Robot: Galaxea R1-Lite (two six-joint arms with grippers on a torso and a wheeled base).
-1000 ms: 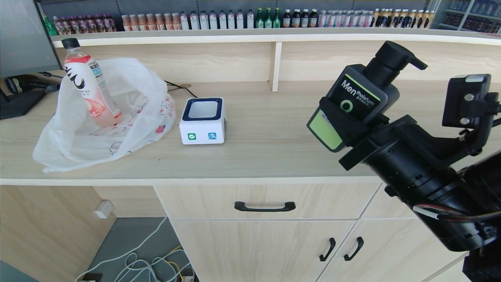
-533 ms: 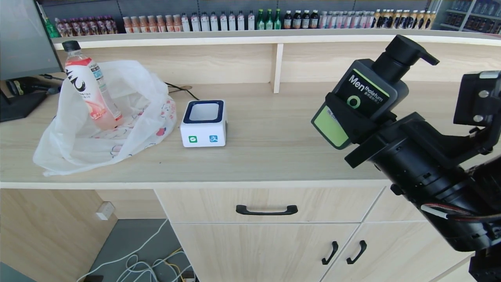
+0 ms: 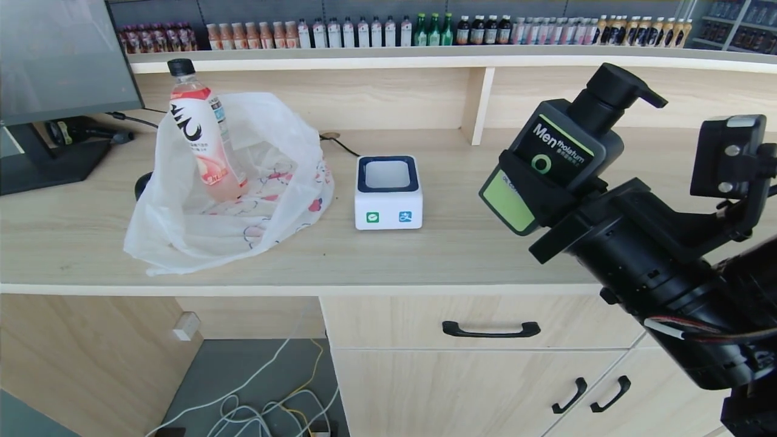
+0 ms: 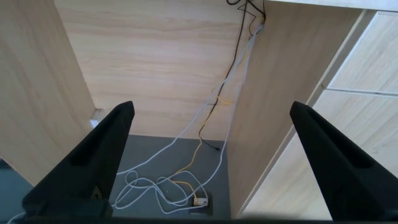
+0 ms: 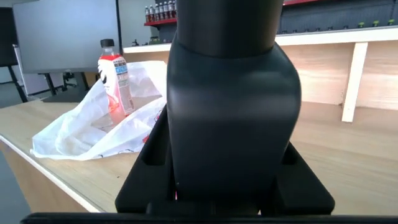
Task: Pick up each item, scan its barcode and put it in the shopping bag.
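Holding the pump bottle (image 3: 558,152) clamped in my right hand (image 3: 549,182), above the counter (image 3: 455,255) right of the scanner (image 3: 388,191), I judge scanning comes next: bring its barcode over the window. My left hand (image 4: 208,118) gapes wide, empty.

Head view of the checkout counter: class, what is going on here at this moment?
The robot's right hand is shut on a dark pump-dispenser bottle with a green label, holding it tilted in the air above the light wooden counter, to the right of the white box-shaped scanner. It is not over the scanner's window yet. A pink drink bottle with a black cap stands in the open white plastic shopping bag. The left hand hangs open below counter level, holding nothing.
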